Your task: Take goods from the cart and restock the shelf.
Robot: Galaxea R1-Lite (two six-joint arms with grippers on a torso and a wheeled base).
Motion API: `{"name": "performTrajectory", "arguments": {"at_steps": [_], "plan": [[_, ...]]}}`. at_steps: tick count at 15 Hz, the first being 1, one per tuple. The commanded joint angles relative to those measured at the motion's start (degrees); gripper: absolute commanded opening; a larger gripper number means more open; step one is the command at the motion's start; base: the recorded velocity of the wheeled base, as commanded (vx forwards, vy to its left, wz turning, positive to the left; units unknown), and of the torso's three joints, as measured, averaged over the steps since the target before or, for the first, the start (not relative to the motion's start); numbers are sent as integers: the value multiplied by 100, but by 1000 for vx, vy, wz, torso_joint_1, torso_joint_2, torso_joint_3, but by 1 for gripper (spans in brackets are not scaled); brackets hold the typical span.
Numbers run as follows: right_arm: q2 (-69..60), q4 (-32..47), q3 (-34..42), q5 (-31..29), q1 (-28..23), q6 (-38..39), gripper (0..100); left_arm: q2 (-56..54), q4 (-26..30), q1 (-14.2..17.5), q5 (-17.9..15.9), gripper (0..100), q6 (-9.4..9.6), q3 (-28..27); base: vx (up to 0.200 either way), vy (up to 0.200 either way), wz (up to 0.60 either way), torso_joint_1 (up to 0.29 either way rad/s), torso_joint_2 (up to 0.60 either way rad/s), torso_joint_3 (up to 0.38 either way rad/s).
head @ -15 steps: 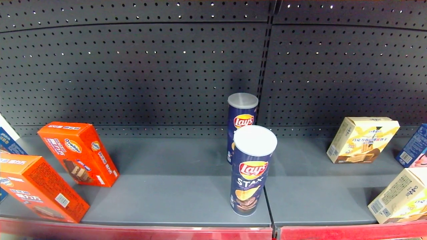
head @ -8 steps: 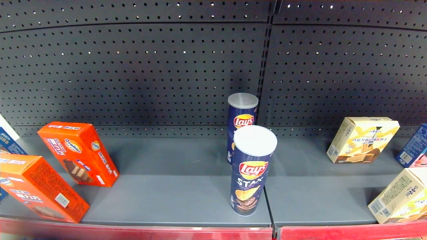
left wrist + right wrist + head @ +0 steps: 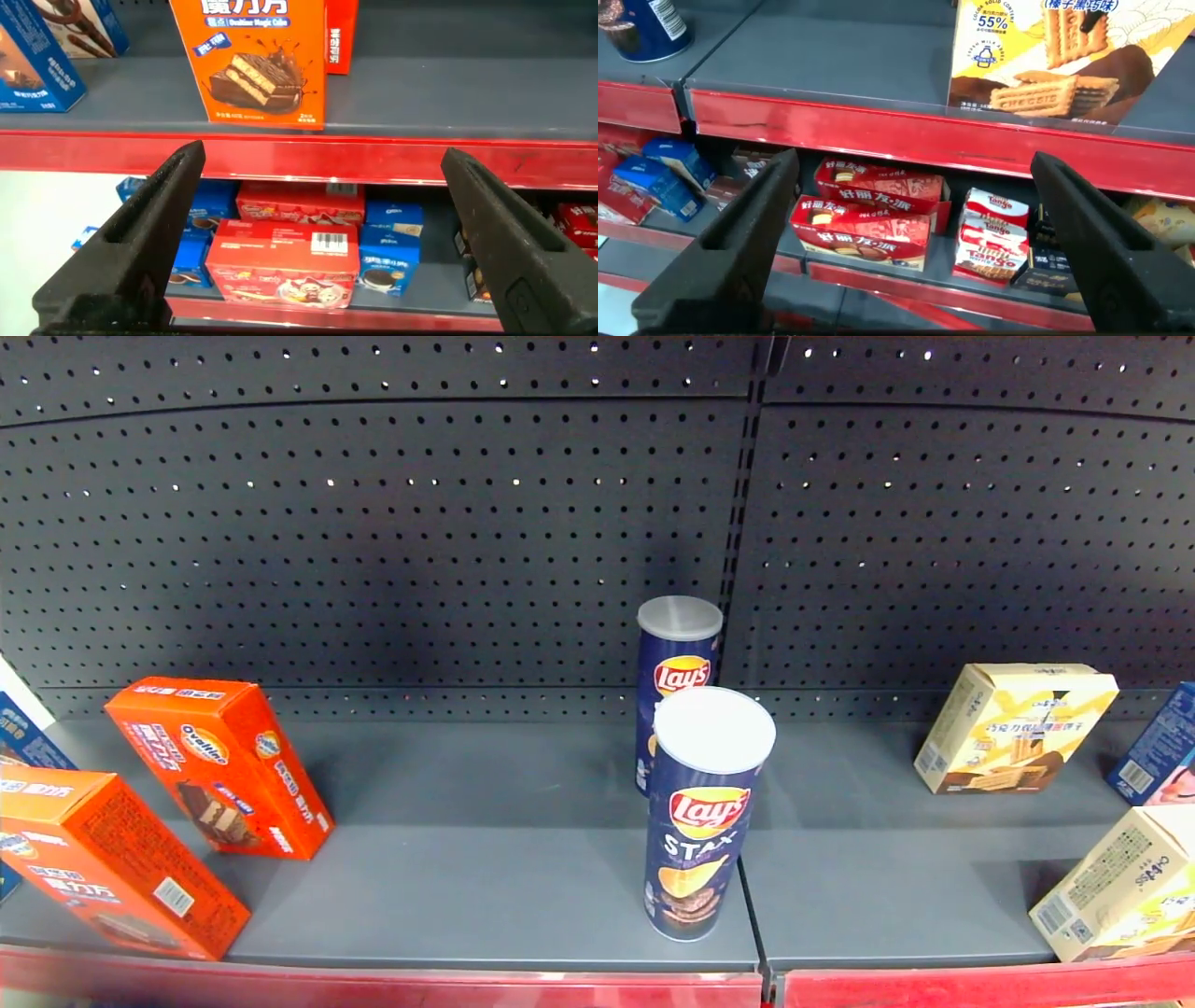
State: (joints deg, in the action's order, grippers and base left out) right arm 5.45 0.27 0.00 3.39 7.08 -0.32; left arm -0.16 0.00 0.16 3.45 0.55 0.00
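Note:
Two dark blue chip cans stand upright mid-shelf, the near can [image 3: 707, 812] by the front edge and the far can [image 3: 676, 683] behind it. The grey shelf [image 3: 485, 877] has a red front lip. My left gripper [image 3: 322, 252] is open, with nothing between its fingers, in front of the shelf lip below an orange wafer box [image 3: 250, 58]. My right gripper [image 3: 915, 247] is open too, holding nothing, facing the lip below a yellow biscuit box [image 3: 1060, 56]; a chip can base [image 3: 640, 26] shows at that view's corner.
Orange boxes [image 3: 219, 761] [image 3: 103, 859] lean at the shelf's left, yellow boxes [image 3: 1018, 723] [image 3: 1125, 887] and a blue box [image 3: 1162, 747] at the right. Bare shelf lies between the orange boxes and the cans. The lower shelf holds red boxes [image 3: 280, 266] [image 3: 868, 219] and small packs.

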Motion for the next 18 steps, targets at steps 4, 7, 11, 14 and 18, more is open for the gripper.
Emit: {"name": "performTrajectory", "arguments": {"at_steps": [4,7,11,14,18], "plan": [[0,0,0,4,4,-3,100,16,0,2,-46,100,-99,0,0,0,0,0,0,0],[0,0,0,4,4,-3,100,16,0,-7,-275,100,-90,-9,0,0,0,0,0,0],[0,0,0,4,4,-3,100,16,0,-7,-275,100,-90,-9,0,0,0,0,0,0],[0,0,0,4,4,-3,100,16,0,-7,-275,100,-90,-9,0,0,0,-150,63,-92],[0,0,0,4,4,-3,100,16,0,-7,-266,100,-90,-9,0,0,0,-202,67,-131]]}}
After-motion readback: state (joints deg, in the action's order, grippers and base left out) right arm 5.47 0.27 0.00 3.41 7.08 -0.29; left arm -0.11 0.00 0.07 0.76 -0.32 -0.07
